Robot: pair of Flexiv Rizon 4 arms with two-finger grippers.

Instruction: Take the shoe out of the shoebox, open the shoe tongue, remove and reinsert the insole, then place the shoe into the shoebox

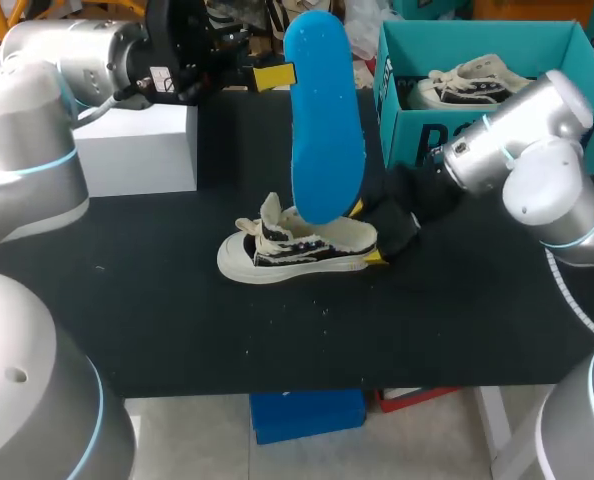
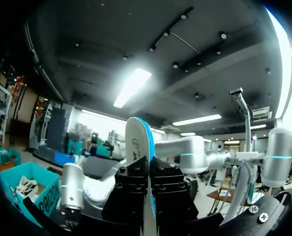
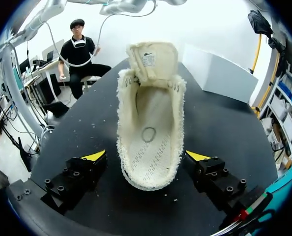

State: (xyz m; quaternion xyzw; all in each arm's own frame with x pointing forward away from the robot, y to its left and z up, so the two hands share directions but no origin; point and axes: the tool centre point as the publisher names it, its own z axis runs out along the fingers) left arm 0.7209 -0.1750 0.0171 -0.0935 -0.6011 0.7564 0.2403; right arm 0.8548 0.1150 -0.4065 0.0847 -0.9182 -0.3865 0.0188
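Your left gripper is clamped on the smooth blue insole, upright above the canvas shoe at the middle of the counter; your right gripper straddles its fleecy heel, spread wide, not touching

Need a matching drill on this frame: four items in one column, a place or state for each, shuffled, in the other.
1 insole
2 open shoe
3 second shoe
4 white box

A in the teal shoebox
B between the open fingers of the right end effector
C gripped upright by the left end effector
D on the table, under the left arm

Pairs: 1-C, 2-B, 3-A, 4-D
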